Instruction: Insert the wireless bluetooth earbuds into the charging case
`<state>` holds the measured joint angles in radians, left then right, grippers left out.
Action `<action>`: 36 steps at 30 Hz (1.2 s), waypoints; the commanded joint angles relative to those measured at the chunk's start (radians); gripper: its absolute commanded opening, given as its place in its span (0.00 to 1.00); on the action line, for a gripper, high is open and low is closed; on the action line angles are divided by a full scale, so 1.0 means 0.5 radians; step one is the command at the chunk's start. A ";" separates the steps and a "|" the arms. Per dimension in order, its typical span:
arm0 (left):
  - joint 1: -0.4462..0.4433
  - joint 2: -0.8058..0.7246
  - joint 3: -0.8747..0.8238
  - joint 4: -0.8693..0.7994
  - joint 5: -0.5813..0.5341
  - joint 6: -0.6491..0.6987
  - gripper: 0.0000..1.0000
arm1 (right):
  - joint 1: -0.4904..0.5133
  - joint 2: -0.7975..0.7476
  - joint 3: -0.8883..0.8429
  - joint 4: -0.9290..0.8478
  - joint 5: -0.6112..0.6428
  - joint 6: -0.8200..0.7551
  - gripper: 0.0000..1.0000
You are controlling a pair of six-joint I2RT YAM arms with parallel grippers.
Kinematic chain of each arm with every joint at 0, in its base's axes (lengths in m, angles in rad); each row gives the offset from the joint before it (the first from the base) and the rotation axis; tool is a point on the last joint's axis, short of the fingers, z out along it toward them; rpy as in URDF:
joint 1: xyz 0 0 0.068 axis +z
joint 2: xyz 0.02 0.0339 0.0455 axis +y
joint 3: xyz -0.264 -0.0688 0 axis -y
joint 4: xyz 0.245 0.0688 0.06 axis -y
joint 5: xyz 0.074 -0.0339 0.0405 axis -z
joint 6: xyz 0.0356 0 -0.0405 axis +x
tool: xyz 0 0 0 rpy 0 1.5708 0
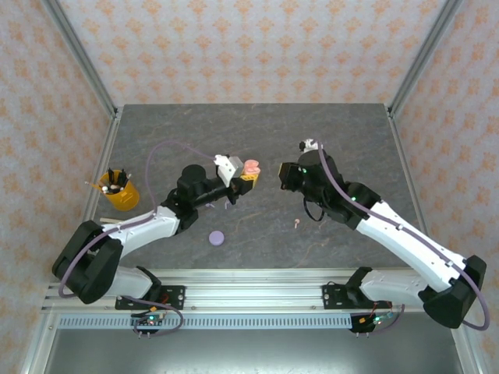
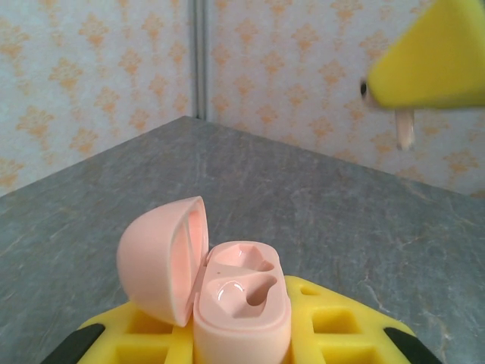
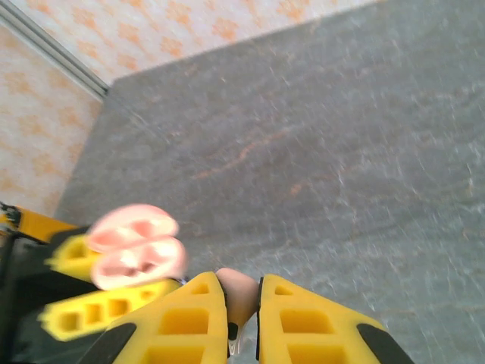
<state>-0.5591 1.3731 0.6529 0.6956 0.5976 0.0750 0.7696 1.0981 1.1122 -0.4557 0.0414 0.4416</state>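
So progress check: nothing is seated in a case yet, as far as I can see. The left claw (image 1: 246,174) is clamped on the pink case (image 2: 241,303) and holds it up off the counter (image 1: 351,140). Its lid (image 2: 163,258) is flipped open to the side. In the left wrist view both sockets look empty, just smooth pink hollows.

The right claw (image 3: 242,292) is pinched tight on a pink earbud (image 2: 406,127), whose stem pokes out below the yellow fingers. It's up in the air, near the case but clearly apart from it and off to one side, not over the sockets. My read is that we're at the lining-up part for bud number one.

What's left is basically everything:
- this bud goes into its socket
- the second pink earbud (image 1: 297,224) is lying loose on the counter near the right arm
- the lilac case (image 1: 216,238) is sitting on the counter by the left arm, and from above it looks closed to me

There's a tiny lilac speck beside the left arm that might be a bud, but it's too small to call.
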 commanded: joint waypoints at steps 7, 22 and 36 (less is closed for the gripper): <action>-0.107 0.119 0.273 0.051 0.099 0.107 0.00 | -0.005 -0.104 0.142 0.178 -0.154 -0.329 0.13; -0.149 0.142 0.495 -0.009 0.162 0.169 0.00 | -0.006 -0.153 0.077 0.404 -0.275 -0.414 0.13; -0.152 0.116 0.555 -0.024 0.198 0.148 0.00 | -0.011 -0.146 0.031 0.452 -0.212 -0.432 0.13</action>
<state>-0.6285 1.4467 0.8989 0.6765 0.6739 0.1368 0.7689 1.0401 1.1358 -0.2607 -0.0818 0.2447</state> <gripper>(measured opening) 0.228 0.131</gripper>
